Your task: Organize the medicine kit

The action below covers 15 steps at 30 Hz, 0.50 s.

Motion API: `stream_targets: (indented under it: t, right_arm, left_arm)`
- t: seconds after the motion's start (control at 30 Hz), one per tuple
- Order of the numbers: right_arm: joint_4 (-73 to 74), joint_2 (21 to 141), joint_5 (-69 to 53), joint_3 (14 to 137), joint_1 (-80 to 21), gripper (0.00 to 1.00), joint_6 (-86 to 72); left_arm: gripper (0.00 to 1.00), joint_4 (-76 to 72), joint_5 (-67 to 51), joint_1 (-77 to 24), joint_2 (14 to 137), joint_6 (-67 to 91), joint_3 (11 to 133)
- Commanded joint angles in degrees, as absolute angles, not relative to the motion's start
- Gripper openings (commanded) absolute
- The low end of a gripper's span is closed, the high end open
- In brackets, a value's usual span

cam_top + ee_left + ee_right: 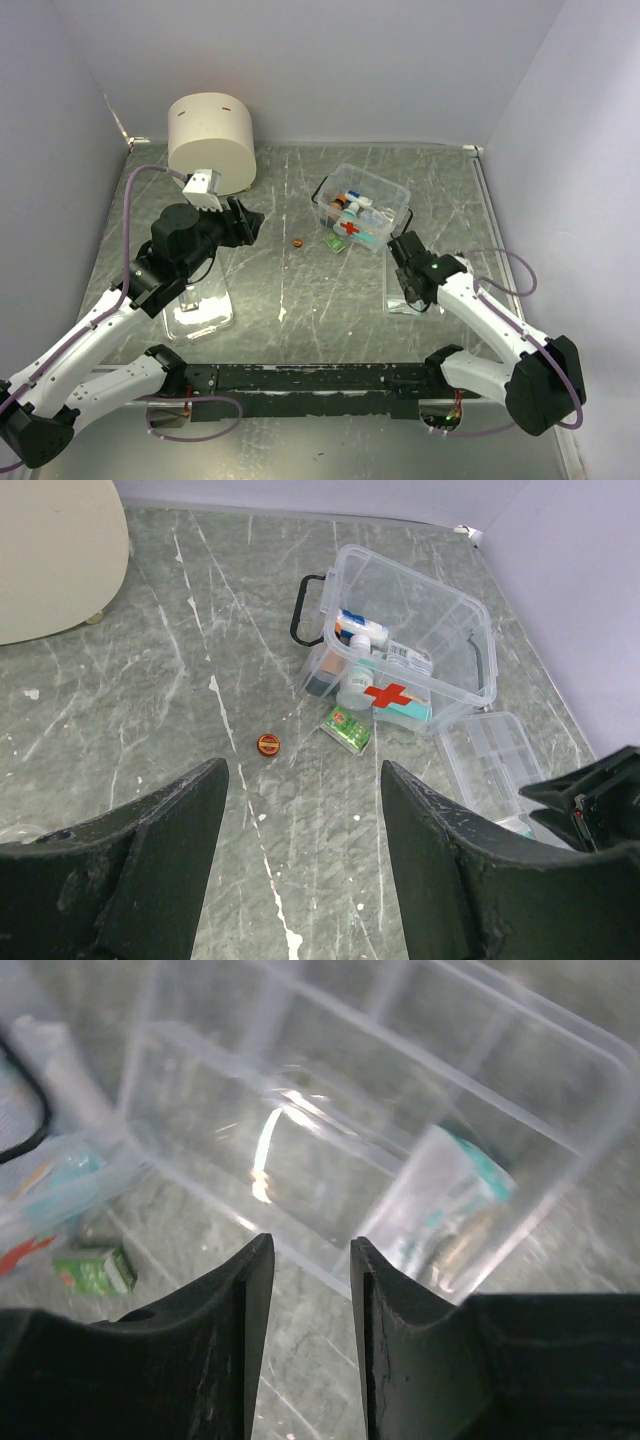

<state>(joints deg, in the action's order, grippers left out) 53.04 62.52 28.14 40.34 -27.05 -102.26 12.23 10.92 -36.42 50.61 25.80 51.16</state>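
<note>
Left gripper (302, 778) hovers, jaws wide and empty; right gripper (308, 1250) has jaws narrowly parted, holding nothing; cylinder (210, 135) fills the worktop's far-left corner; medicine kit (349, 228) sits right of centre toward the far edge; green packet (346, 727) just beside it.

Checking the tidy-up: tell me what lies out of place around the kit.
Two items lie outside the kit: a green box on the table right by its front wall, and a small round cap loose farther out. The divided tray also sits on the table beside the kit rather than in it.
</note>
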Motion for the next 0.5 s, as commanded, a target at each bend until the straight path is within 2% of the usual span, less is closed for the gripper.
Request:
stream_targets:
  t: [0.0,0.1,0.23,0.47]
  right_arm:
    - [34.7,62.9,31.6,42.3,-26.8,0.36,-68.3]
    - [24.6,64.7,26.7,42.1,-27.0,0.36,-50.3]
    - [13.9,67.7,17.9,41.4,-27.2,0.38,-34.6]
    - [6.0,76.2,17.1,47.1,-37.4,0.38,-23.4]
  left_arm:
    - [0.73,10.9,10.7,-36.3,50.4,26.0,50.9]
    - [0.73,11.0,10.8,-36.4,50.3,26.0,51.0]
    - [0.73,11.1,11.3,-36.3,50.2,25.8,50.8]
    - [0.73,12.0,11.2,-36.3,51.9,26.0,51.7]
